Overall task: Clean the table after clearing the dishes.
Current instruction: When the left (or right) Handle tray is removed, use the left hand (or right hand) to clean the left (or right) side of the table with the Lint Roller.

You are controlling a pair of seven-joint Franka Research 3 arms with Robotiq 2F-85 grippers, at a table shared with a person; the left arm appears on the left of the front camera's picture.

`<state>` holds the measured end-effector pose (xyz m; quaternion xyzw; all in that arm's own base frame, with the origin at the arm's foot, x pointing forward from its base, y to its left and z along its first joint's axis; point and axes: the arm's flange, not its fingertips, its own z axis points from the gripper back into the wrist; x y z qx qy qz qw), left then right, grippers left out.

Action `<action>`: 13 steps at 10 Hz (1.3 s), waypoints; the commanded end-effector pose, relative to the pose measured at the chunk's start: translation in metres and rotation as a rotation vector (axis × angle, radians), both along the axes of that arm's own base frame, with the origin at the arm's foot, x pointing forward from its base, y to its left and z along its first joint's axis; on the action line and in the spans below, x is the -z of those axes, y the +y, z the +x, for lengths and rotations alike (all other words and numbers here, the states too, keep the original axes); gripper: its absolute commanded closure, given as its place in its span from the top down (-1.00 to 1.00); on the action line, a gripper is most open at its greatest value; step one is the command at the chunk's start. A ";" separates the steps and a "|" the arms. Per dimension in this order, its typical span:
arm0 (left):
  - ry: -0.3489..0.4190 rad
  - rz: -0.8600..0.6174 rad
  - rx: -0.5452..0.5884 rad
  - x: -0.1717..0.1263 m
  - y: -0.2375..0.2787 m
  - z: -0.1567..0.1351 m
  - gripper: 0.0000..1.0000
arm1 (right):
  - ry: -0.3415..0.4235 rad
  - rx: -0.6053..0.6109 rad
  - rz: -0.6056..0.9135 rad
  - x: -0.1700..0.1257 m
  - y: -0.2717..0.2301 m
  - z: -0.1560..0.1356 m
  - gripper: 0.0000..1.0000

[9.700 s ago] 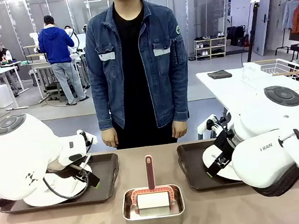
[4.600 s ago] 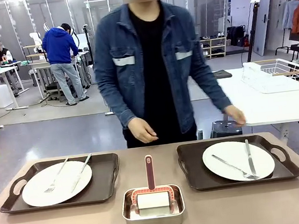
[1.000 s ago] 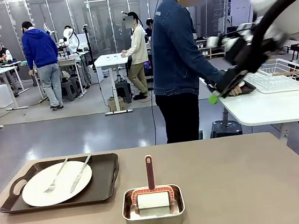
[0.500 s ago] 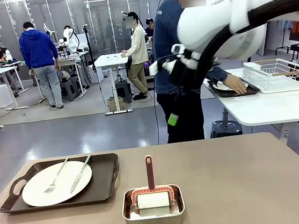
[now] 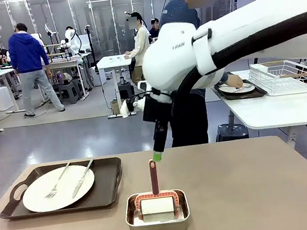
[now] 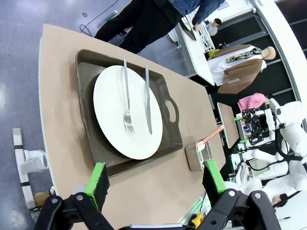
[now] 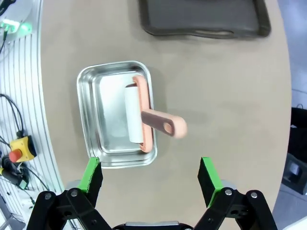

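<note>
Front view: right gripper hovered spread over pink-handled white roller in steel rectangular pan, likely lining up handle grab; left gripper spread.

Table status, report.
Right hand open, above roller in pan. Left hand open, clear of tray. One plate, fork, knife uncleared.

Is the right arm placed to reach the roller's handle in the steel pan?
Probably yes: the right arm's open fingers hang just above the roller handle, which sticks up from the pan, with nothing between.
</note>
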<state>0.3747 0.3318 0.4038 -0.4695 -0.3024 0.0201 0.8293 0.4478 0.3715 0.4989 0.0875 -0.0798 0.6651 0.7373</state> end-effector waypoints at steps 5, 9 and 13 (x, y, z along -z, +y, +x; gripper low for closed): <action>-0.021 -0.003 0.007 0.000 0.001 -0.003 1.00 | -0.001 -0.021 -0.007 0.002 0.008 -0.005 1.00; -0.021 -0.003 0.007 0.000 0.001 -0.003 1.00 | -0.003 -0.019 -0.003 0.000 0.008 -0.001 1.00; -0.021 -0.003 0.007 0.000 0.001 -0.003 1.00 | 0.084 -0.141 -0.098 -0.013 0.030 0.047 1.00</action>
